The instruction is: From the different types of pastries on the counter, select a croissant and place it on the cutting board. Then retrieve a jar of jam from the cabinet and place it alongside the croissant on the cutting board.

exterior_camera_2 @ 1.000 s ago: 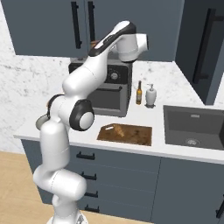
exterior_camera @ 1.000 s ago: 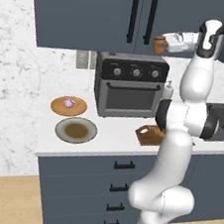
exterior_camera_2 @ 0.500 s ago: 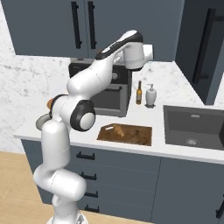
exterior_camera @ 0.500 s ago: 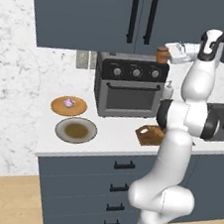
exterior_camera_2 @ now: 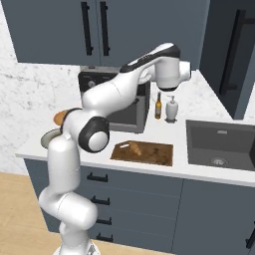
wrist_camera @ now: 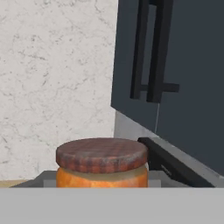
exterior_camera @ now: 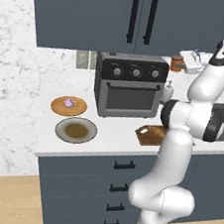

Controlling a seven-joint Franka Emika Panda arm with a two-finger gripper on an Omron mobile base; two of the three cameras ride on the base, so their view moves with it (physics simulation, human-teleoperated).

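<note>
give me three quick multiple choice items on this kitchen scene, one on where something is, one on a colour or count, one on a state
1. Where is the croissant?
A. on the cutting board
B. in the sink
C. on the floor

2. How many plates sit left of the toaster oven?
A. none
B. two
C. four

3. What is the gripper doing?
A. hanging open over the sink
B. holding the jam jar in the air
C. pressing an oven knob

Answers: 1 A, the pastry lies on the board's left end. 2 B, one with a small purple item, one nearer. 3 B, the jar sits at the fingers, clear of the counter.

No legible text anywhere.
</note>
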